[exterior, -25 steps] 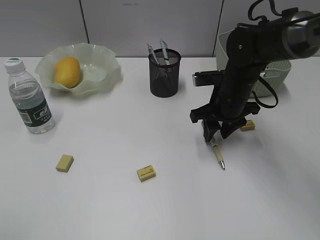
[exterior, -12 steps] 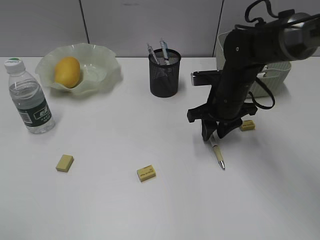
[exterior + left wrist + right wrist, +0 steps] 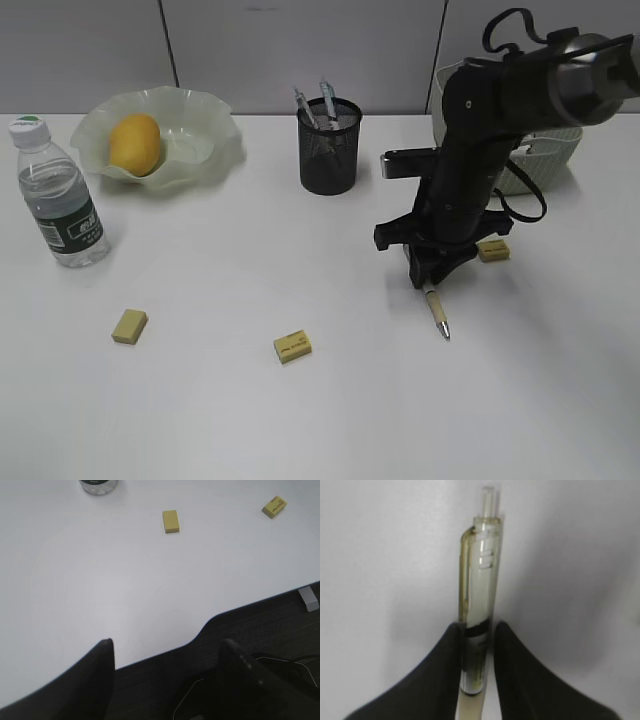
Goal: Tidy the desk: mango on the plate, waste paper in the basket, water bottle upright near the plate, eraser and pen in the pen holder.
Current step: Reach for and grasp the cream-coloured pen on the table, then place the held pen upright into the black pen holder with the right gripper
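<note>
My right gripper (image 3: 428, 280) points down at the desk (image 3: 300, 420), its jaws closing around a pale pen (image 3: 438, 312) that lies flat. The right wrist view shows the pen (image 3: 481, 595) between the fingers (image 3: 479, 645). The black mesh pen holder (image 3: 330, 150) holds two pens. The mango (image 3: 134, 143) sits in the wavy plate (image 3: 205, 150). The water bottle (image 3: 60, 200) stands upright left of the plate. Yellow erasers lie at left (image 3: 129, 326), centre (image 3: 292, 346) and by the arm (image 3: 494, 250). The basket (image 3: 548, 160) is behind the arm. The waste paper is hidden. My left gripper (image 3: 165, 655) is open.
The left wrist view shows the desk's front edge (image 3: 200, 630), two erasers (image 3: 171, 521) (image 3: 274, 506) and the bottle's base (image 3: 98, 485). A grey partition wall runs behind the desk.
My right gripper's jaws have narrowed from open around the pen to part open. The arm lowered slightly. The pen has not moved.
</note>
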Motion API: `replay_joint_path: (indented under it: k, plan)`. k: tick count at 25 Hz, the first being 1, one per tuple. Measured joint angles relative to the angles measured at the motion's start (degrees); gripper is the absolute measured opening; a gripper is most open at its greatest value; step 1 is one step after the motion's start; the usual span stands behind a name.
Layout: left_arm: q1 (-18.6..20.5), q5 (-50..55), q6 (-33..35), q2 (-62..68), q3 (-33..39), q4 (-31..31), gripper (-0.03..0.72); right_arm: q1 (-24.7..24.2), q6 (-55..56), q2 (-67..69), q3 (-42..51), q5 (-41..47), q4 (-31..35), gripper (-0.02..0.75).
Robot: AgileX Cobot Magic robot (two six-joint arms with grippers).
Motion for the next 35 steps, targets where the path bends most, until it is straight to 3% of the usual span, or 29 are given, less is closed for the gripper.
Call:
replay_joint_path:
  k: [4, 10, 17, 23, 28, 35]
  plan:
    - [0.0, 0.0, 0.0, 0.0, 0.0, 0.0, 0.489, 0.31, 0.0, 0.07, -0.16, 0.23, -0.66, 0.116]
    - [0.0, 0.0, 0.0, 0.0, 0.0, 0.0, 0.489, 0.31, -1.65, 0.94, -4.38, 4.68, -1.07, 0.117]
    - [0.0, 0.0, 0.0, 0.0, 0.0, 0.0, 0.489, 0.31, -3.54, -1.03, -19.2, 6.1, -1.24, 0.117]
    - [0.0, 0.0, 0.0, 0.0, 0.0, 0.0, 0.489, 0.31, -3.65, -2.6, -29.32, -7.41, 1.31, 0.117]
    - [0.0, 0.0, 0.0, 0.0, 0.0, 0.0, 0.489, 0.61, -3.71, -2.4, -29.58, -22.44, 3.73, 0.117]
    - [0.0, 0.0, 0.0, 0.0, 0.0, 0.43, 0.487, 2.43, -4.95, 1.73, -29.68, -30.82, 4.15, 0.117]
